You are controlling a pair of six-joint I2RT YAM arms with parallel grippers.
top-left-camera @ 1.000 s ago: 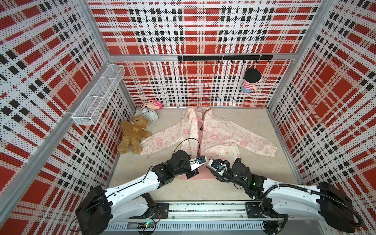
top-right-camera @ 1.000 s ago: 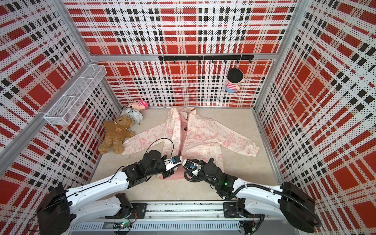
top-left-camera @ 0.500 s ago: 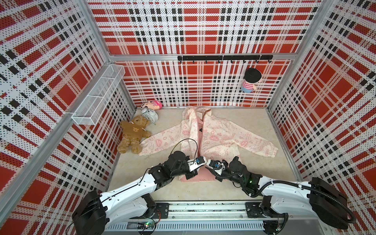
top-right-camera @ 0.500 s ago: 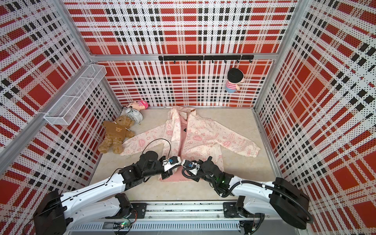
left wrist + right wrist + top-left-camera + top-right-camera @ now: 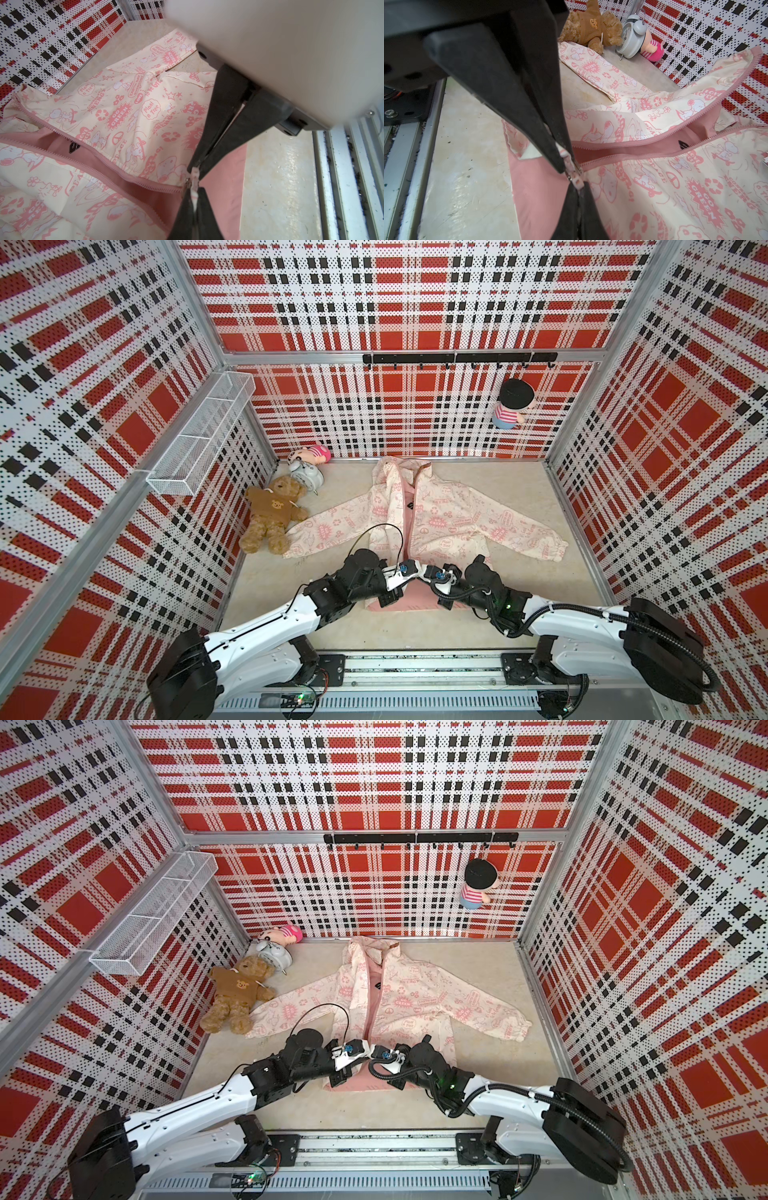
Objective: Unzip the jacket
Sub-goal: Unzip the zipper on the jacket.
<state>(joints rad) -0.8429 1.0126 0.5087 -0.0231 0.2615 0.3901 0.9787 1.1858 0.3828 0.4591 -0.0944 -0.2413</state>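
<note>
Item: jacket (image 5: 436,522), flat on table (image 5: 519,477), unzipped almost to hem (image 5: 415,602). Pinched shut on zipper pull (image 5: 194,176): left gripper (image 5: 194,190), right gripper (image 5: 578,187). Hazard: pull slips free; hem drags, bunches.

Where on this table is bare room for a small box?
Free: the strip between jacket hem and rail; the far right corner beside the hood; the patch between bear and left arm. Crowded: the corner with bear, clock and doll; the hem, under left and right arm.
</note>
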